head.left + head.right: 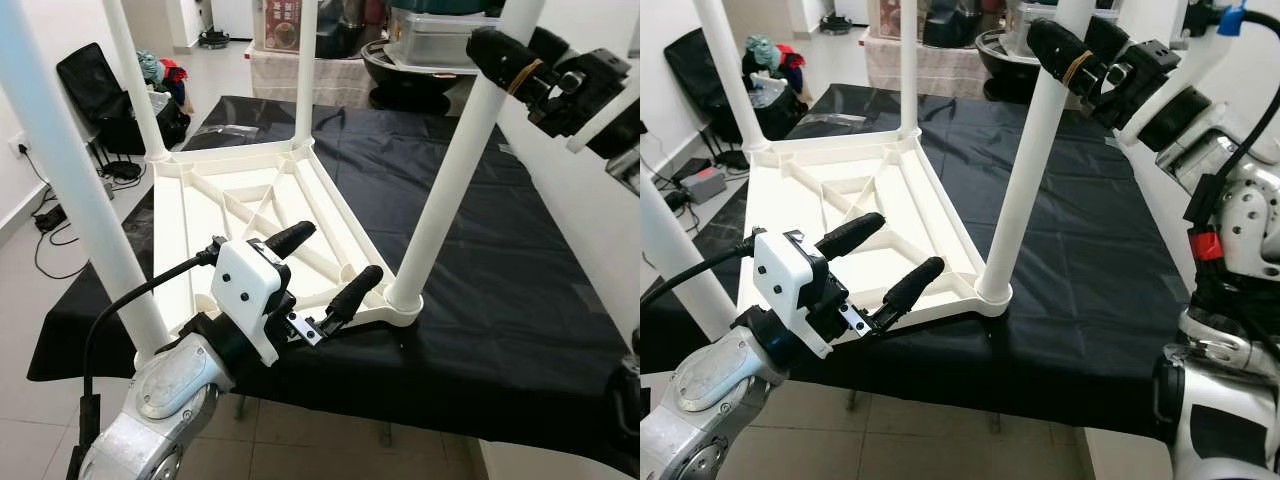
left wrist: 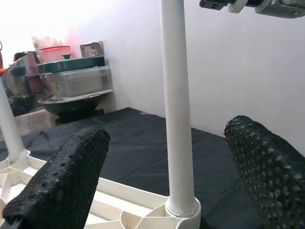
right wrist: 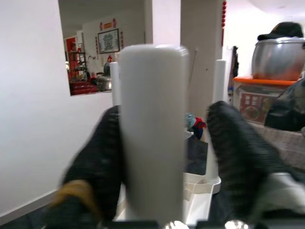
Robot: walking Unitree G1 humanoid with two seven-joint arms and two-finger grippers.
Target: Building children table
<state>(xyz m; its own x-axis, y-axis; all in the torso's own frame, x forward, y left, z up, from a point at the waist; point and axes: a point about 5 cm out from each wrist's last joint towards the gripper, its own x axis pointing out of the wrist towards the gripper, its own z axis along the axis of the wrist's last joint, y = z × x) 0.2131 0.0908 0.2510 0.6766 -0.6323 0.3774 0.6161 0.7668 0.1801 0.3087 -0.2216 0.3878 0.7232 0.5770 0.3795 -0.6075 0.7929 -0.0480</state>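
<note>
White leg (image 1: 1025, 180) held high by right pincer (image 1: 1070, 60); left pincer (image 1: 895, 260) gapes.

Head stereo pair looks down on upturned table (image 1: 240, 215); wrist cameras close on near-right leg (image 2: 176, 109) (shared).

Tops of the four white table legs (image 1: 450, 170) cut off by the upper frame edge. Right end effector (image 3: 162, 143) blurred at close range, one finger's contact with the leg unclear. Tabletop (image 1: 240, 210) near corner hidden behind left end effector (image 1: 325, 270). Background clutter includes a large pot and plastic boxes.
</note>
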